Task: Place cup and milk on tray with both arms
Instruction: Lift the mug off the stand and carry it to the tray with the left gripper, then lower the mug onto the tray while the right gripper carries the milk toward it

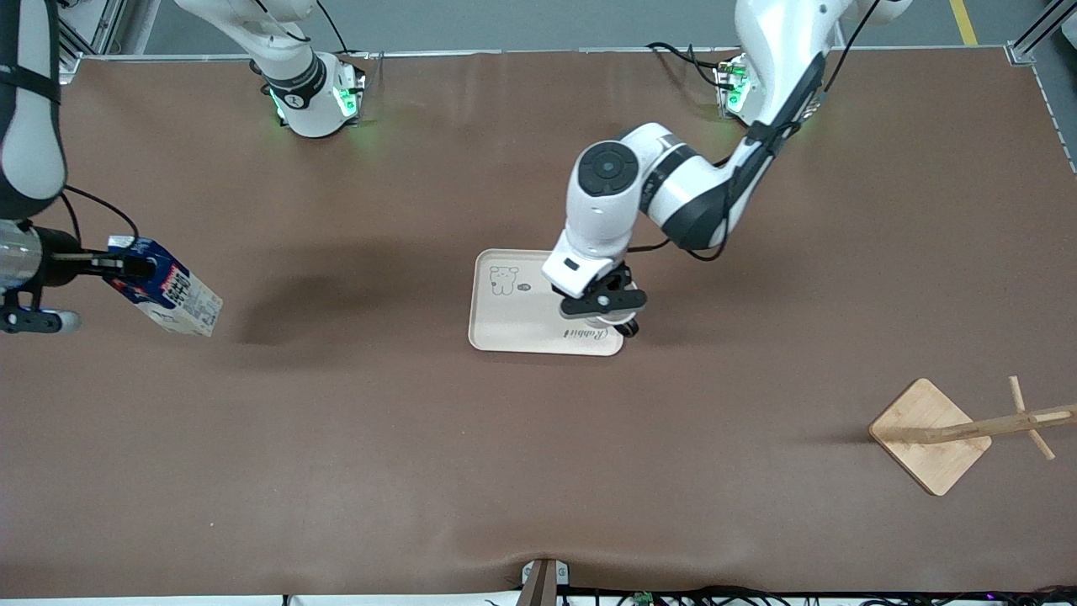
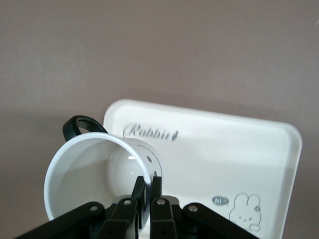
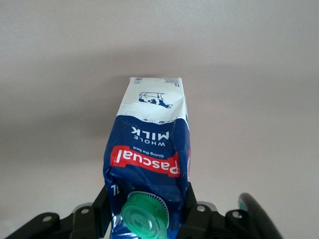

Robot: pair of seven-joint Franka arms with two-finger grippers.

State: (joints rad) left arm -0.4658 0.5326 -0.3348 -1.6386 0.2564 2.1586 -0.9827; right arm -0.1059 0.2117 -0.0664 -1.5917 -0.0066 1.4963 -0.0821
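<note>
My left gripper (image 1: 612,311) is shut on the wall of the white cup (image 2: 84,169), one finger inside the rim and one outside. It holds the cup tilted over the corner of the cream tray (image 1: 513,316) by the "Rabbit" script; the tray also shows in the left wrist view (image 2: 224,144). In the front view the cup (image 1: 620,322) is mostly hidden under the gripper. I cannot tell whether it touches the tray. My right gripper (image 1: 126,268) is shut on the blue milk carton (image 1: 178,296) near its green cap (image 3: 144,216), holding it tilted in the air over the table at the right arm's end, well away from the tray.
A wooden stand with a square base (image 1: 928,433) stands toward the left arm's end, nearer to the front camera than the tray. Brown table cover (image 1: 505,471) lies all round the tray.
</note>
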